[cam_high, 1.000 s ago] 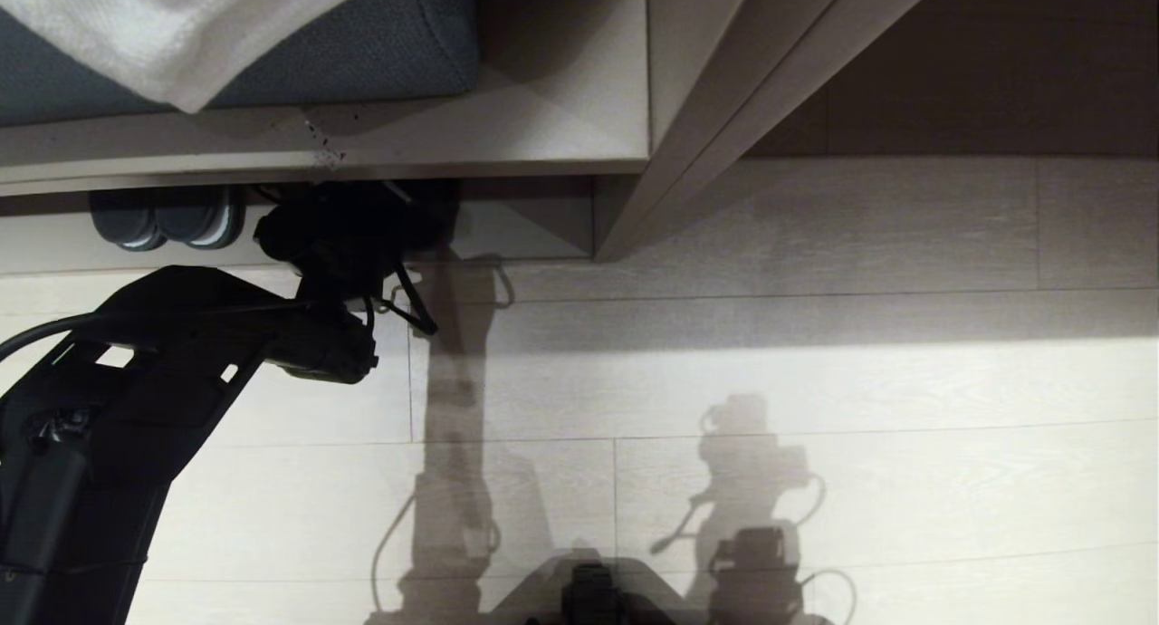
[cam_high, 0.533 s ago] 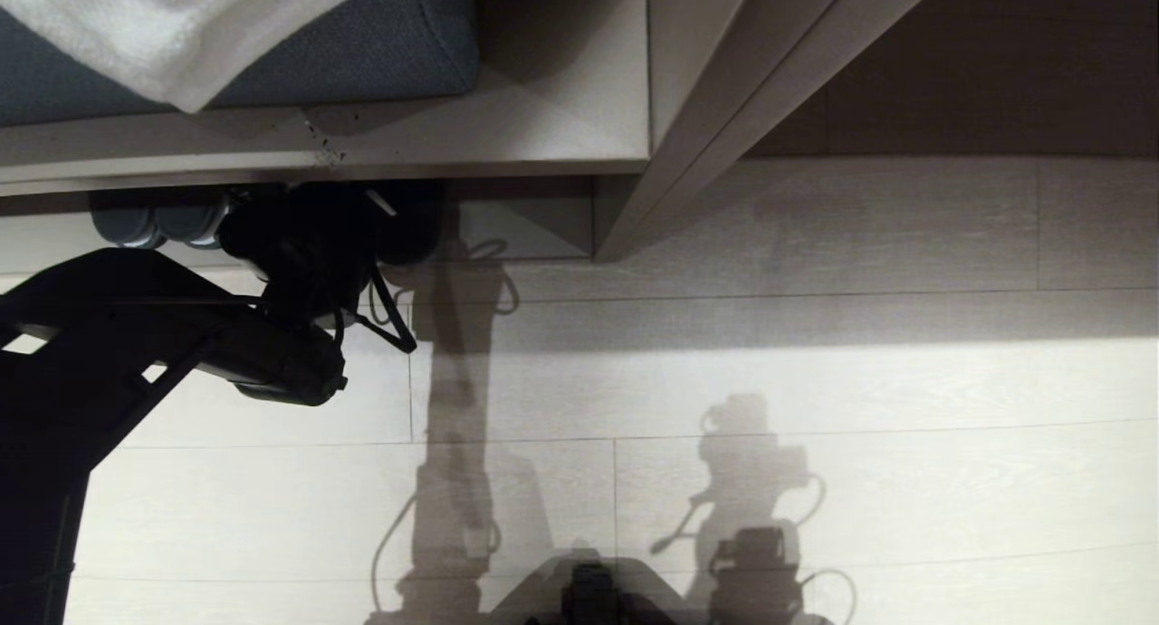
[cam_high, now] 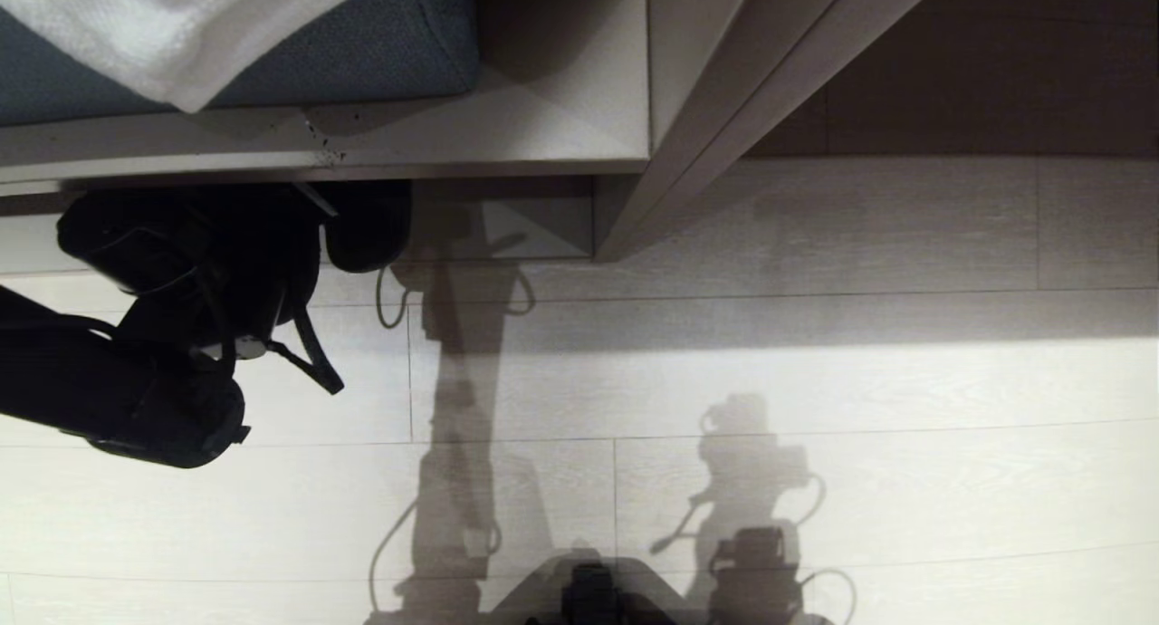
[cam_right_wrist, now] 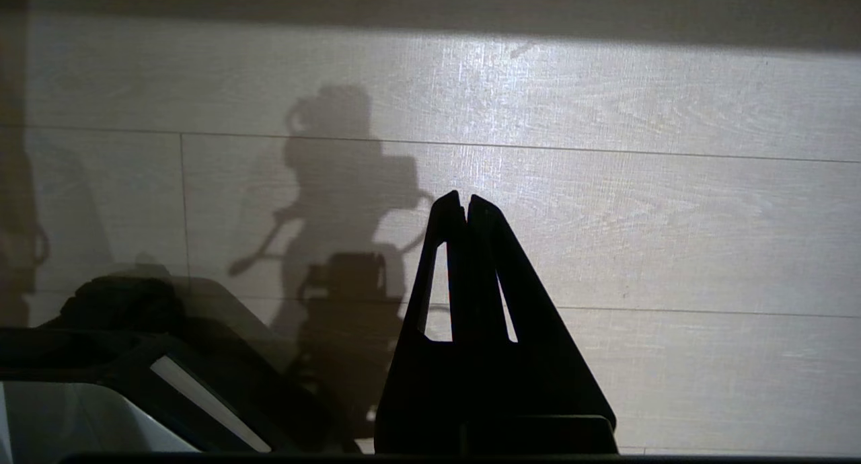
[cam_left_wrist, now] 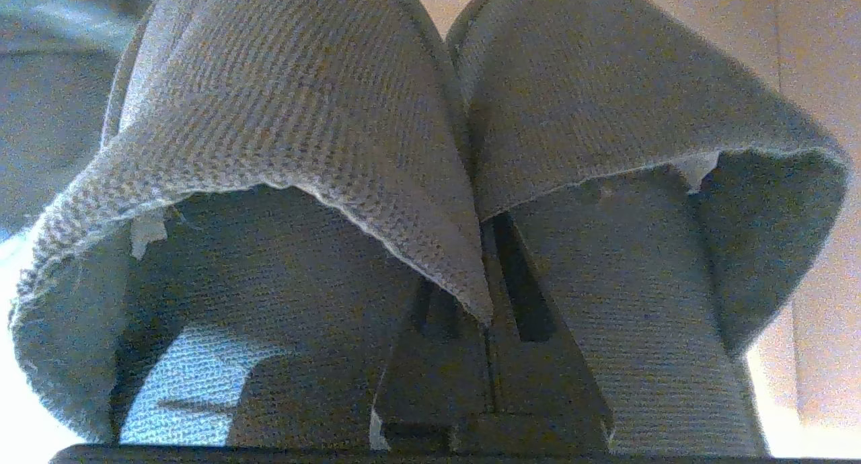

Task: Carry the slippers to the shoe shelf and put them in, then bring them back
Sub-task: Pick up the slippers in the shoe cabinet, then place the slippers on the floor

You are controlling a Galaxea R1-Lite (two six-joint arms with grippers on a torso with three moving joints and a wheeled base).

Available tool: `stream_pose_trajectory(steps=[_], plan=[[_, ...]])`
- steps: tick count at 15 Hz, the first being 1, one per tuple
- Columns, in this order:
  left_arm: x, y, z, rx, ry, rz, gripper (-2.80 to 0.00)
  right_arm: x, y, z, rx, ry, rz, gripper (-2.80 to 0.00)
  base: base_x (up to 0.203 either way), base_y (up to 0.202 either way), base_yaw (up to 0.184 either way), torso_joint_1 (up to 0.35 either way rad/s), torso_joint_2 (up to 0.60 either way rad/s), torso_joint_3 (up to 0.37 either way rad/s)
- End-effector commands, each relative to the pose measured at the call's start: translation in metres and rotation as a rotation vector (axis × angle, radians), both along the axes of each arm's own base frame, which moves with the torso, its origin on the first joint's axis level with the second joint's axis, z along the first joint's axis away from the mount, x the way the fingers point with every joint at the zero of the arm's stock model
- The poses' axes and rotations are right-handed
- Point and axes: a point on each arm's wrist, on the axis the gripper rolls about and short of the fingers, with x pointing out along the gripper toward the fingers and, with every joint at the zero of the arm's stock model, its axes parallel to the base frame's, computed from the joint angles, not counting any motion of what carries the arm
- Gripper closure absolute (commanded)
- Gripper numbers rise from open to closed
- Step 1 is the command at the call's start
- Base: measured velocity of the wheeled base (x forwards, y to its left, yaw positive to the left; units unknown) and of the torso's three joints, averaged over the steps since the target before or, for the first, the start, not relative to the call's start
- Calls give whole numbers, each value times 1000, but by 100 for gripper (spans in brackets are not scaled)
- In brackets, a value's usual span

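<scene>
The left gripper (cam_left_wrist: 491,356) pinches the slippers (cam_left_wrist: 430,148) by their touching inner edges, just outside the shoe shelf (cam_high: 507,217). Open floor (cam_high: 770,380) lies behind it. The right gripper (cam_right_wrist: 465,208) hangs closed.

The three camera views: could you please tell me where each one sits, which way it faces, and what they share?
Head view: on the robot's head, looking down at the floor and the shoe shelf; the left arm shows at left, its left hand pulling the slippers out.
Left wrist view: behind the left hand, shut on the slippers' inner edges.
Right wrist view: behind the shut, empty right hand, facing the floor; the robot's base shows.
Shared: slippers in head and left wrist views; the floor and robot's shadow in head and right wrist views.
</scene>
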Motion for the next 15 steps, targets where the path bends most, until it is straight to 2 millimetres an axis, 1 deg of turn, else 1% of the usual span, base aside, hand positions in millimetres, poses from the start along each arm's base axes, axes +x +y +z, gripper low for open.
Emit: stream_pose_trajectory(steps=[1, 4, 5, 7, 9, 11, 15], plan=[[-33, 6, 5, 0, 5, 0, 0, 0, 0, -12, -1, 0, 0, 0, 0, 0, 0, 0, 0, 0], [-64, 12, -16, 24, 103, 1, 0, 0, 0, -12, -1, 0, 0, 0, 0, 0, 0, 0, 0, 0], [-72, 14, -19, 29, 117, 3, 0, 0, 0, -12, -1, 0, 0, 0, 0, 0, 0, 0, 0, 0], [-81, 15, -23, 49, 138, 15, 0, 0, 0, -12, -1, 0, 0, 0, 0, 0, 0, 0, 0, 0], [-91, 17, -36, 70, 190, 19, 0, 0, 0, -12, -1, 0, 0, 0, 0, 0, 0, 0, 0, 0], [-109, 21, -51, 95, 257, 24, 0, 0, 0, -12, -1, 0, 0, 0, 0, 0, 0, 0, 0, 0], [-148, 28, -58, 114, 272, 32, 0, 0, 0, -12, -1, 0, 0, 0, 0, 0, 0, 0, 0, 0]])
